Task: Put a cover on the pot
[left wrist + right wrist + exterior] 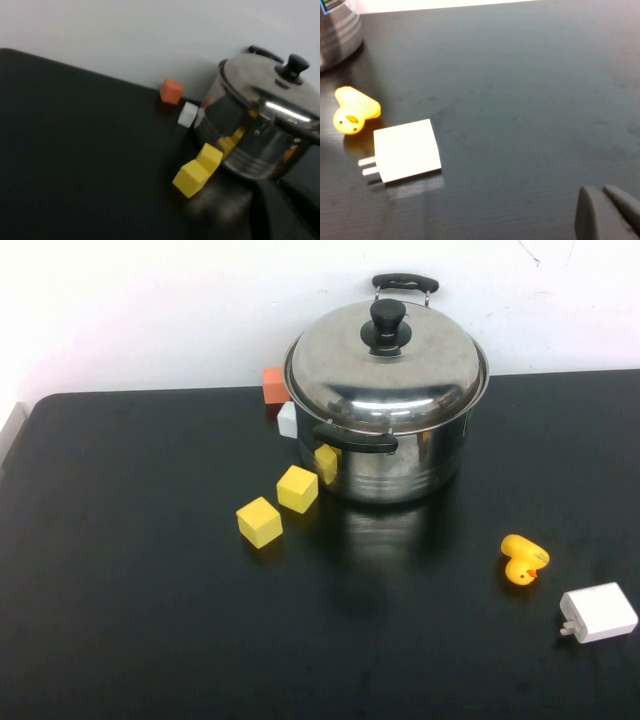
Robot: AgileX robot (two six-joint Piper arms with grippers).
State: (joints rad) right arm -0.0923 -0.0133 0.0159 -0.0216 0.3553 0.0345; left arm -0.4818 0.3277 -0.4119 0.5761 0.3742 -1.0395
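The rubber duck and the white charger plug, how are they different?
The rubber duck is yellow and rounded; the white charger plug is white, flat and boxy. The duck has an orange beak, while the plug has metal prongs sticking out. The duck sits closer to the pot, the plug nearer the table edge. Both rest on the robot's right side, untouched; neither gripper appears in the high view.

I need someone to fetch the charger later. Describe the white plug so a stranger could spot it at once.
Start at the big steel pot, lid on, at the back of the black table. Go to the near right corner, past the yellow rubber duck; the white plug lies just beyond. It is the only flat white block with two metal prongs. Neither gripper shows from above; a dark right gripper tip appears in its wrist view.
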